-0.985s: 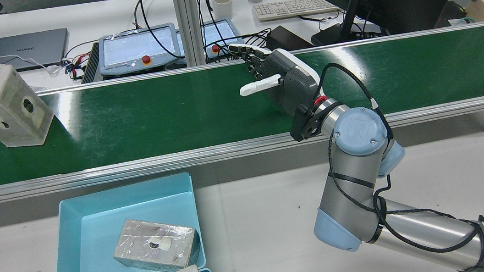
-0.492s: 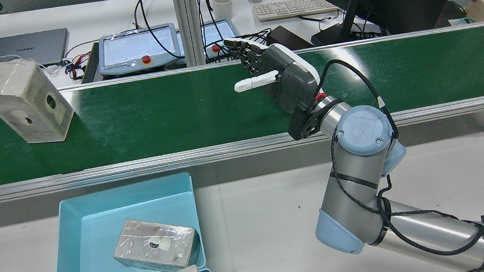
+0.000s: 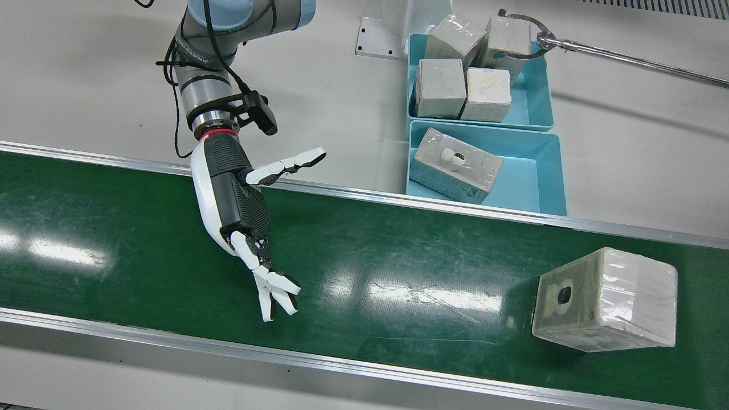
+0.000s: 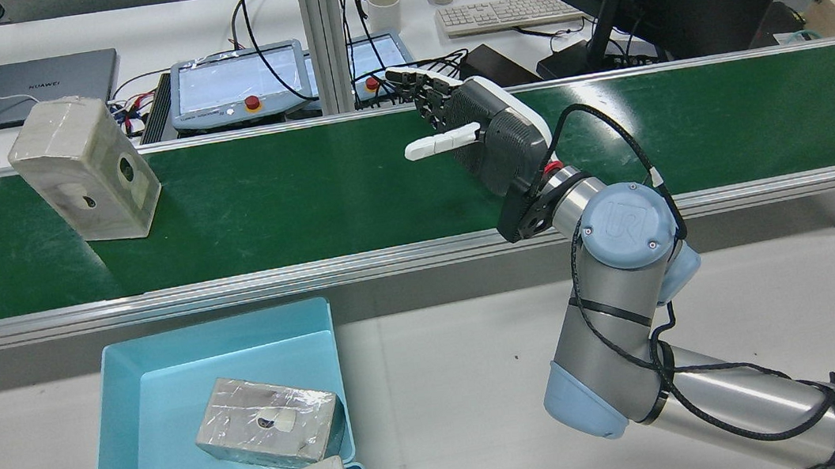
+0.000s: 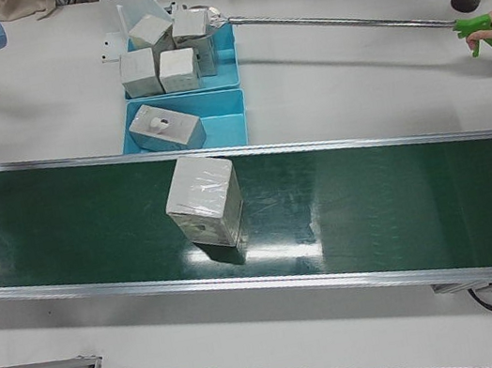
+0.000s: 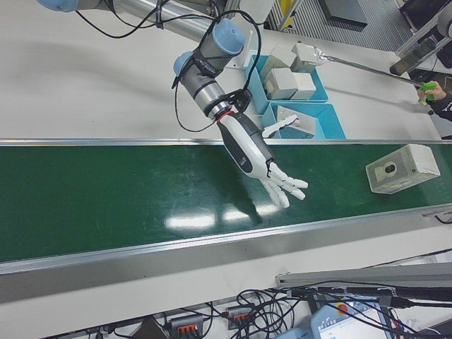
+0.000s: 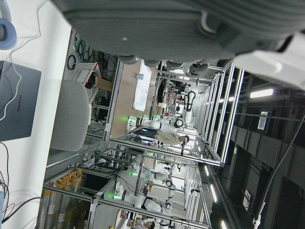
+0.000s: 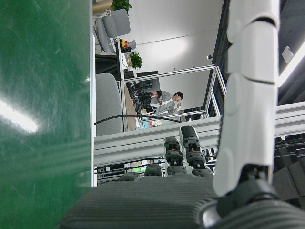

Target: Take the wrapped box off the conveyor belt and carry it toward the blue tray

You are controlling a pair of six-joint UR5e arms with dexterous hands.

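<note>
The wrapped box (image 4: 85, 170) stands on the green conveyor belt (image 4: 301, 193), left of my right hand in the rear view. It also shows in the front view (image 3: 606, 299) and the left-front view (image 5: 203, 201). My right hand (image 4: 472, 128) is open and empty, fingers spread, held over the belt well apart from the box; it also shows in the front view (image 3: 239, 205). The blue tray (image 4: 157, 386) sits beside the belt and holds one wrapped box (image 4: 269, 421). Of my left hand (image 7: 190, 28) only the palm, the finger bases and part of the thumb show, in its own view.
A second blue tray (image 3: 535, 85) behind the first holds several wrapped boxes. A person's reacher tool (image 3: 626, 57) reaches over it with its ring around one box. Aluminium rails (image 4: 388, 258) edge the belt. Screens and cables stand beyond the belt.
The wrapped box has travelled right along the belt toward my right hand. My right hand shifted slightly, then stayed still. A box at the lower left edge has left the rear view.
</note>
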